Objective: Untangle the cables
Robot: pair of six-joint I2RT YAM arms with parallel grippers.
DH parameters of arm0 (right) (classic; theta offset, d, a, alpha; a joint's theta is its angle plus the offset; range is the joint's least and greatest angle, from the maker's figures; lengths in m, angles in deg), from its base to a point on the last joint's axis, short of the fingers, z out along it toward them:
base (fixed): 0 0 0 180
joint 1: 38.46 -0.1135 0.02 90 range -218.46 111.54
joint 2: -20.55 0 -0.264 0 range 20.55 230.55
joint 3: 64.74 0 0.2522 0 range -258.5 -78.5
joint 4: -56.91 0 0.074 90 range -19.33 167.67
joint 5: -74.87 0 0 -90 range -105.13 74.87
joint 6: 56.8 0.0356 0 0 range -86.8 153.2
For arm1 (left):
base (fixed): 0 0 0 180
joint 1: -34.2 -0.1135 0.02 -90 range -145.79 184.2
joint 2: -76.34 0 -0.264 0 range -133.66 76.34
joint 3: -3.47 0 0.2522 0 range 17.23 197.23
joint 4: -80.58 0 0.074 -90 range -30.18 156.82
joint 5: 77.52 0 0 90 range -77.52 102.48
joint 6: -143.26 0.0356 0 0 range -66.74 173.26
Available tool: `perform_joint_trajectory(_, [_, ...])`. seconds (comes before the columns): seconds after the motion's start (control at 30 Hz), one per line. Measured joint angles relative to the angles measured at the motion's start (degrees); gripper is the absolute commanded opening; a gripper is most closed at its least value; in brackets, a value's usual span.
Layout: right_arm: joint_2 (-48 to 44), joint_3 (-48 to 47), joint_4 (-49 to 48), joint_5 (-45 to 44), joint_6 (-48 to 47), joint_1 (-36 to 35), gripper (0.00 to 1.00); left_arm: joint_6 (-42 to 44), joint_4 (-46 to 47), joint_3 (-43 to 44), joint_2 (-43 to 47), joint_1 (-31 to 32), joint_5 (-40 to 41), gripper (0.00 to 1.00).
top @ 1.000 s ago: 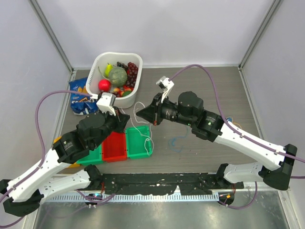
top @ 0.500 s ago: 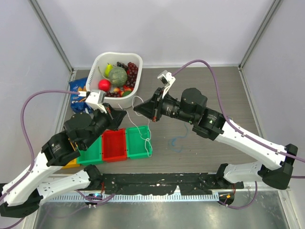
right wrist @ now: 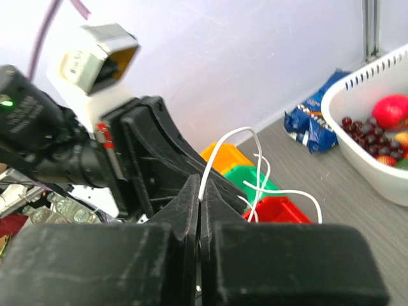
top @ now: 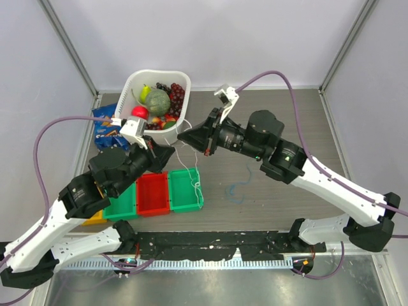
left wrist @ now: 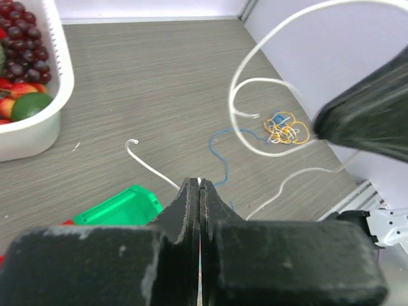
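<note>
So, the left gripper is clamped shut with the white cable pinched right at its fingertips. In its wrist view the wire leaves the tips toward the left and ends in a little hook, while more of it makes big airy loops in the upper right. The right gripper is closed on the same white cable, which arcs up out of its tips and curls back down in the middle of that frame.

From above, the two grippers, left and right, sit close together just left of centre, tips pointing at each other (nearly nose to nose). The white cable dangles below them onto the green bin, which sits beside a red bin.

The blue cable lies loose on the table a bit right of the bins, held by nobody. The left wrist view also shows a yellow-orange tangle at the right, next to the blue cable.

A white basket of fruit sits in the upper left, snack bags just beside it.
</note>
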State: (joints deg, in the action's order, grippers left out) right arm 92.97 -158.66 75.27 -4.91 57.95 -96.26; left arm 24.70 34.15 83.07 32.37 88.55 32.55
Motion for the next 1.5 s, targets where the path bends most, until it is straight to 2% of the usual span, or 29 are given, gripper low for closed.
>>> perform_joint_trajectory(0.5, [-5.9, -2.0, 1.0, -1.5, -0.7, 0.0, 0.01, -1.5, 3.5, -2.1, -6.3, 0.0, -6.8, 0.0])
perform_joint_trajectory(0.93, [-1.1, -0.3, -2.0, -0.9, -0.2, 0.0, 0.01, -1.0, 1.6, -3.2, 0.4, 0.0, -0.9, 0.0])
perform_joint_trajectory(1.07, [1.1, 3.3, -5.2, -0.9, 1.2, 0.0, 0.01, -1.1, 1.7, -6.9, 1.4, 0.0, 1.1, 0.0])
perform_joint_trajectory(1.27, [5.9, 9.7, -9.8, -0.2, 5.1, 0.0, 0.01, -3.1, 3.7, -17.4, -0.9, 0.0, 1.9, 0.0])
perform_joint_trajectory(1.5, [6.6, 21.1, -9.7, -1.7, 7.6, 0.1, 0.01, -7.2, 8.1, -28.2, -5.2, 0.0, 1.8, 0.0])
